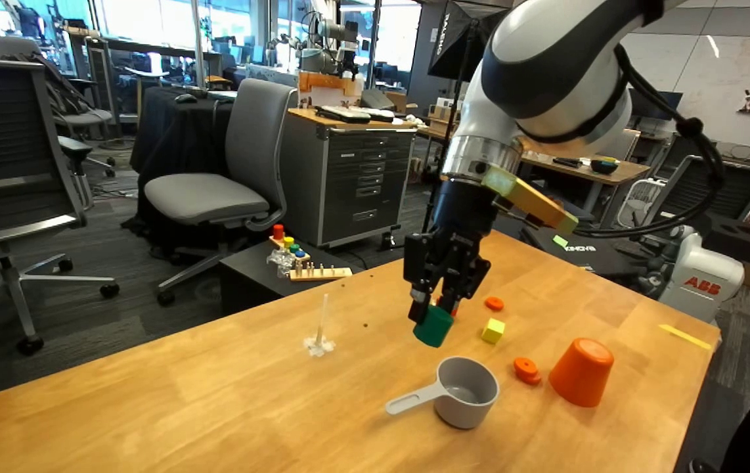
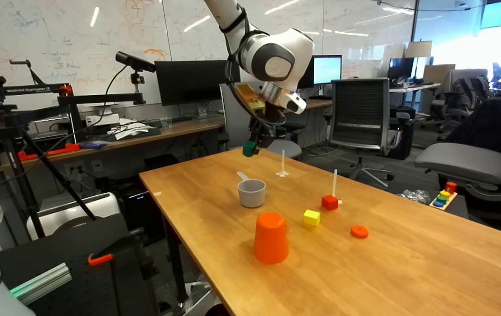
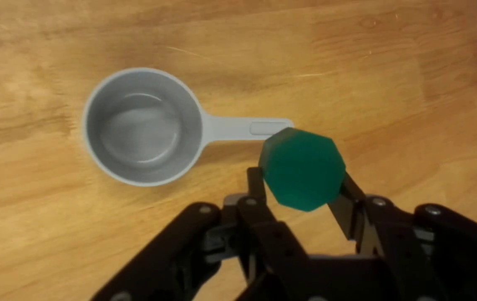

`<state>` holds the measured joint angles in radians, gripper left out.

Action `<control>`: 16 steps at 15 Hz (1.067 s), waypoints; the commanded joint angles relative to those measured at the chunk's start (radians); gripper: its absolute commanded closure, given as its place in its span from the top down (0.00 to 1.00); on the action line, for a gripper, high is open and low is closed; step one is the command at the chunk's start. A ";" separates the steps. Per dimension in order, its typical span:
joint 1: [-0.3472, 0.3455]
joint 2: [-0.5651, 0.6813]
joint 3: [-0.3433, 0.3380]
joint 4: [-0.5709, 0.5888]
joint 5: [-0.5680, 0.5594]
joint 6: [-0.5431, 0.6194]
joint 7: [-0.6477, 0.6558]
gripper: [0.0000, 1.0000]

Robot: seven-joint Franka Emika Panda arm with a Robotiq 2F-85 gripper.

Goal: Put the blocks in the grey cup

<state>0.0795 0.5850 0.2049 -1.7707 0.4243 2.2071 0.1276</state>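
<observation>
In both exterior views: wooden table (image 2: 386, 272), bearing an orange cup (image 2: 271, 239), upside down, narrow end up. Two thin pale sticks (image 2: 283, 160) stand upright on it, well apart; white scraps (image 2: 282, 174) at the foot of one. Yellow strip (image 1: 685, 336) lies flat near the table's edge. Past the table, a low dark box (image 1: 250, 279) carries a pegged board (image 1: 321, 272) and a coloured toy (image 1: 291, 248), with crumpled clear plastic (image 1: 281, 261) beside them. Grey chair (image 1: 207, 197) near a drawer cabinet (image 1: 365, 190). In an exterior view, black monitor (image 2: 191, 83) before a written-on whiteboard (image 2: 79, 35).
</observation>
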 commanded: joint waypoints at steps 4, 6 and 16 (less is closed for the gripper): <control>-0.010 -0.169 -0.061 -0.233 0.006 0.052 0.007 0.18; -0.008 -0.178 -0.075 -0.255 -0.008 0.060 -0.005 0.18; -0.005 -0.137 -0.087 -0.255 -0.089 0.145 -0.084 1.00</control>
<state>0.0713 0.4537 0.1316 -2.0283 0.3783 2.3376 0.0510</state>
